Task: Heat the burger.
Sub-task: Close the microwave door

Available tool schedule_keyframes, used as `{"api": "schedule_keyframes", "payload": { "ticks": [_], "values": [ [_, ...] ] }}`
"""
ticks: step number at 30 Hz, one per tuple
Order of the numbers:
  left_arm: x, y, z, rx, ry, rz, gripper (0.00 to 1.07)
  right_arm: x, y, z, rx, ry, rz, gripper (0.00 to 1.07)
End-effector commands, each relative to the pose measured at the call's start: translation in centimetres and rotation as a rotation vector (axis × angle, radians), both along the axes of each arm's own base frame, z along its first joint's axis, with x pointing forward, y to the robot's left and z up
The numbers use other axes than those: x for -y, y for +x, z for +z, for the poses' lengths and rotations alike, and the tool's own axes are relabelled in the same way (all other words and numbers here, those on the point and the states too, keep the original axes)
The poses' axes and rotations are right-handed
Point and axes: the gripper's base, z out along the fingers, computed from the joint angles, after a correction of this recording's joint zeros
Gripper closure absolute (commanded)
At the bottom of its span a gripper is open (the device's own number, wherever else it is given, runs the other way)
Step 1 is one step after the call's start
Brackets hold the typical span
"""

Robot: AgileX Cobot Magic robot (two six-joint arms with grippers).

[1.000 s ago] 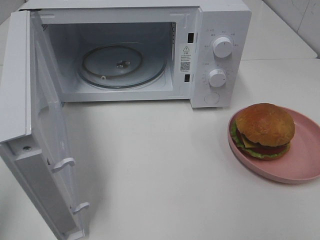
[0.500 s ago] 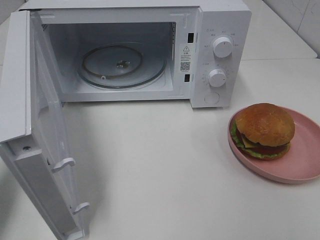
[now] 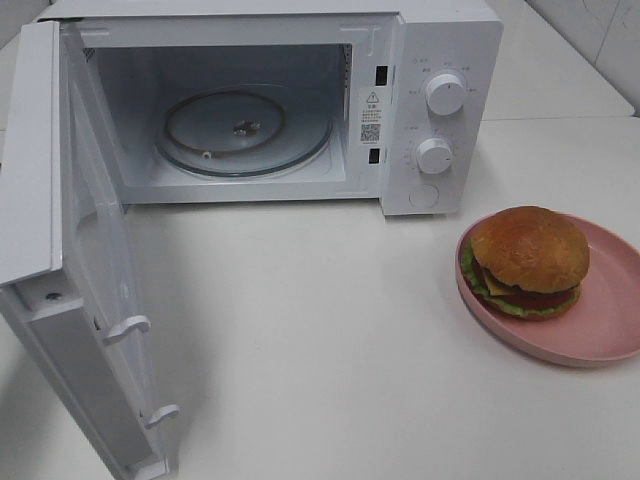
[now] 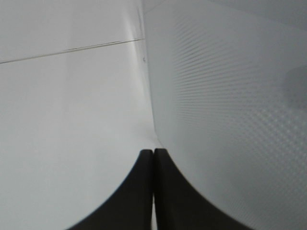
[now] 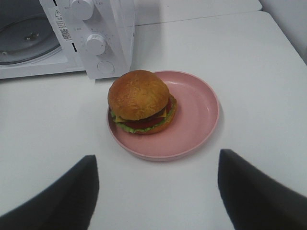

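Observation:
The burger [image 3: 529, 261] [image 5: 141, 101], with a glossy brown bun, lettuce, cheese and tomato, sits on the left part of a pink plate [image 3: 610, 320] [image 5: 194, 120] at the table's right side. The white microwave [image 3: 440, 40] [image 5: 115, 28] stands at the back with its door [image 3: 85, 300] swung wide open and its glass turntable [image 3: 245, 130] bare. My right gripper [image 5: 156, 191] is open, its two dark fingers [image 5: 67, 196] spread wide short of the plate and touching nothing. My left gripper [image 4: 153, 153] is shut, empty, close beside a dotted white panel. Neither gripper shows in the exterior view.
The open door juts forward over the left of the table [image 3: 330, 330]. Two knobs [image 3: 444, 94] and a round button sit on the microwave's right panel. The table's right edge runs well beyond the plate.

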Motion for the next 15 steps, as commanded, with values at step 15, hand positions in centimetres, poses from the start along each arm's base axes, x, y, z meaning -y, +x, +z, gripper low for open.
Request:
{"api": "schedule_keyframes", "payload": {
  "ticks": [15],
  "values": [
    [5.3, 4.6, -0.4, 0.06, -0.041, -0.133, 1.06, 0.1, -0.3, -0.1, 0.018, -0.006, 0.004, 0.45]
  ]
}}
